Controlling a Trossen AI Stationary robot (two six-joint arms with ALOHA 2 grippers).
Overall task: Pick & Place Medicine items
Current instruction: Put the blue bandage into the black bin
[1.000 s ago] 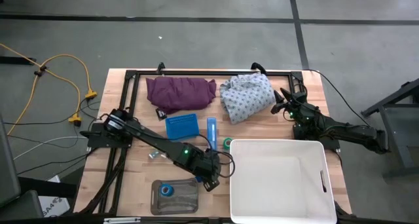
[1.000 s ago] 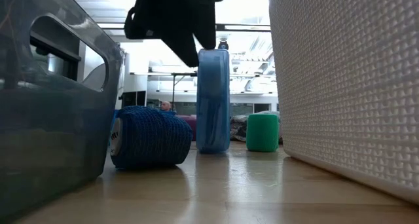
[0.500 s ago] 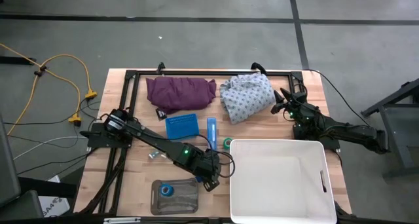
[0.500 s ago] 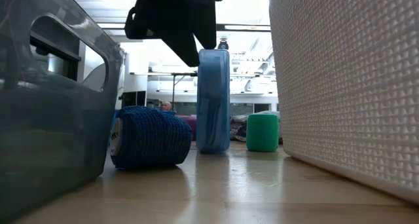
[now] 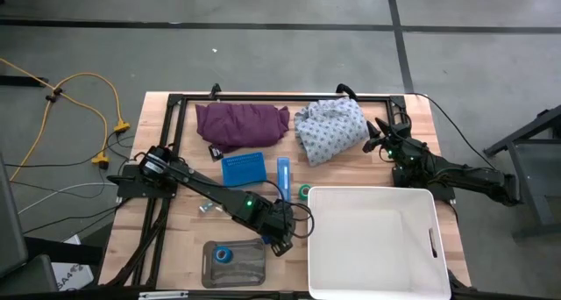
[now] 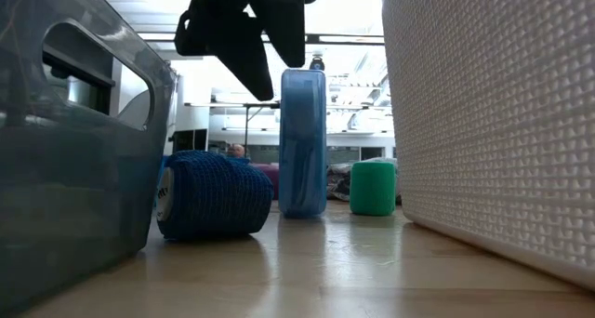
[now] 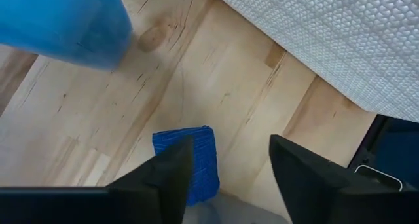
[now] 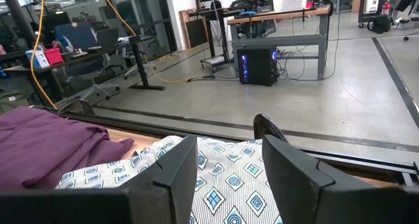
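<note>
My left gripper hangs open between the clear bin and the white basket, above a blue tape-like roll that lies on its side on the table. It stands clear above the roll. A long blue case stands upright on its long edge behind the roll. A green roll sits beside the basket. Tiny pale vial-like pieces lie near the left arm. My right gripper waits open at the far right, by the patterned cloth.
A white basket takes up the near right of the table. A clear bin with a blue roll inside stands at the near edge. A blue perforated tray, a purple cloth and a patterned cloth lie farther back.
In the low view my left gripper's lower finger has shifted a little toward the table's left above the blue roll. The roll, case and green roll have stayed where they were.
</note>
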